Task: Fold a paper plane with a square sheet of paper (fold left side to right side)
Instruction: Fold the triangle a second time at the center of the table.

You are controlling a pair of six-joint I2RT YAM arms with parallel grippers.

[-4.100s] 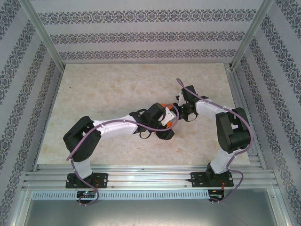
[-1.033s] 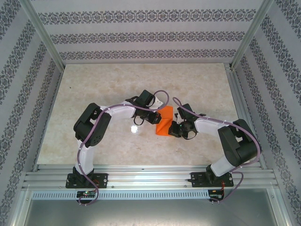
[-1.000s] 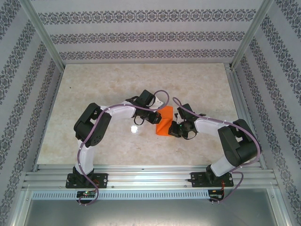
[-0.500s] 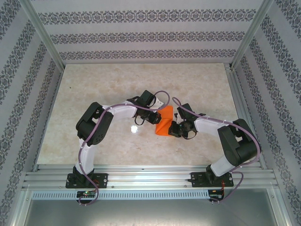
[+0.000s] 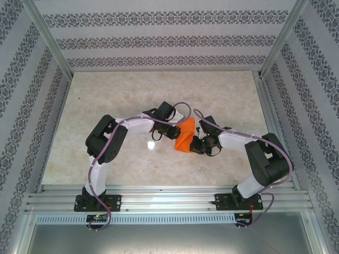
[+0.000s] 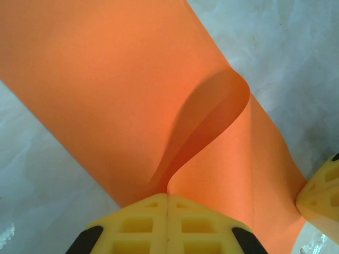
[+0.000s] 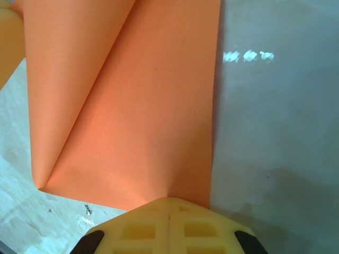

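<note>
Left gripper [image 5: 171, 132] is clamped on a curled flap of the square sheet of paper [image 5: 185, 138], which lies at its 3 o'clock, mid-table [image 5: 106, 106]. Sheet's long axis runs roughly 1-to-7. Right gripper [image 5: 196, 144] pinches the opposite edge, with the paper at its 9 o'clock. Both arms look equally near.

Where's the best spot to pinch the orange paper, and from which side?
Likely the bowed fold of the orange paper, from the left arm's side: it arches up off the table, so its edge can be pinched; the flat areas give nothing to grab.
</note>
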